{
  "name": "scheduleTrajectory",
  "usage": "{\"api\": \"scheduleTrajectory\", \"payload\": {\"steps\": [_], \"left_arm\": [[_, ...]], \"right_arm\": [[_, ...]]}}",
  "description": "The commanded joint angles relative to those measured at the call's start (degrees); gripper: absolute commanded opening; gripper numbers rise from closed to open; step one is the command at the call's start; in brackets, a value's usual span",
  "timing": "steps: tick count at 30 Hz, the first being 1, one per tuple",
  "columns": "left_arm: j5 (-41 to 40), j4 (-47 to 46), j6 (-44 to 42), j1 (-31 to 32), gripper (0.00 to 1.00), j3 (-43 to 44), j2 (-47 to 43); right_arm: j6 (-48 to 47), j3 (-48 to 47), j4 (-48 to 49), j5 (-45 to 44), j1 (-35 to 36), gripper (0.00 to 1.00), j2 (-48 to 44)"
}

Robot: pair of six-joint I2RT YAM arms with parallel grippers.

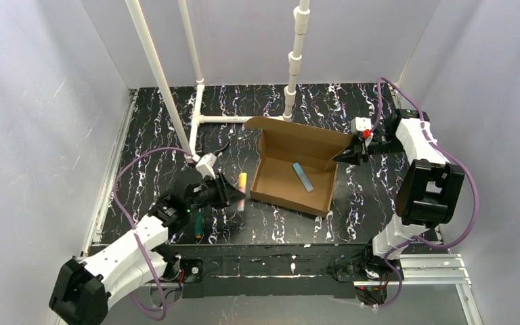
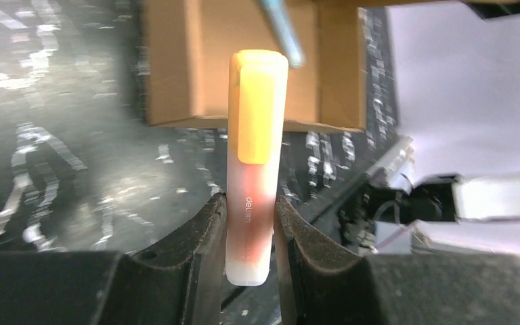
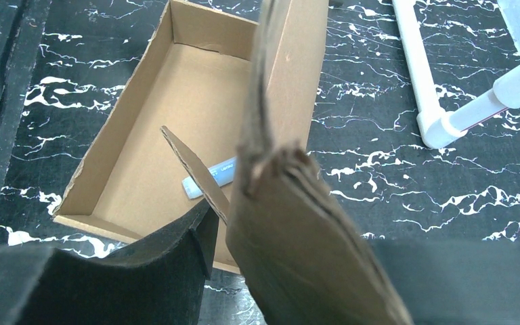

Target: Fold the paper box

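The paper box (image 1: 279,184) is taken as ref. It sits mid-table (image 1: 379,203), tray part already formed w/ four walls up. The lid panel (image 1: 299,139) is raised at its far wall, not yet closed. Judged approx. halfway: tray done, lid closing + tucking left.

Inside the box, toward its R half, a light-blue stick (image 1: 303,177) lies flat on the floor, diagonal, touching no wall as far as can be seen.

The R gripper (image 1: 347,155) is placed at the box's far-R corner. In the R wrist view the lid's side edge (image 3: 291,203) is pinched close against the one black finger (image 3: 176,257) that shows clearly; the other finger is partly hidden behind the cardboard. The jaws are judged partly shut on the lid. The lid is prob. kept up this way so the opening stays clear for loading. A thin side tab (image 3: 196,169) is seen hanging inward over the tray; it could snag when the lid is brought down.

Just L of the box, near its L wall, an orange highlighter (image 2: 257,115) is held by the L gripper (image 2: 250,227). The jaws are closed onto the lower barrel, cap end pointed up. It is held by the tail, likely so it can be passed over the wall upright.

Further L of the box, beside the L arm, a green pen (image 1: 198,227) lies on the table. A white pipe frame (image 1: 227,119) stands beyond the box's far side.
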State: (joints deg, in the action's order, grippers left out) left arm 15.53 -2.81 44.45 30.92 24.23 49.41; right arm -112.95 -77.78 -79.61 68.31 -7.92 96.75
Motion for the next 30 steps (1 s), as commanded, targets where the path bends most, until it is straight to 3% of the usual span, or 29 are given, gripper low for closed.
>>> {"api": "scheduleTrajectory", "payload": {"steps": [1, 7, 14, 30], "left_arm": [[3.8, -12.8, 4.1, 5.4, 0.00, 0.8, -0.5], [-1.7, -23.3, 12.1, 9.7, 0.00, 3.5, 8.2], [-7.9, -29.4, 17.7, 12.1, 0.00, 6.4, 16.8], [-14.3, -29.5, 29.8, 15.9, 0.00, 14.6, 32.7]], "right_arm": [[-1.0, 0.3, -1.6, 1.5, -0.3, 0.09, 0.5], [-0.8, 0.3, -1.6, 1.7, -0.3, 0.09, 0.2], [-0.7, 0.4, -1.7, 1.9, -0.3, 0.09, 0.0], [-0.8, 0.4, -1.7, 2.2, -0.3, 0.09, -0.3]]}}
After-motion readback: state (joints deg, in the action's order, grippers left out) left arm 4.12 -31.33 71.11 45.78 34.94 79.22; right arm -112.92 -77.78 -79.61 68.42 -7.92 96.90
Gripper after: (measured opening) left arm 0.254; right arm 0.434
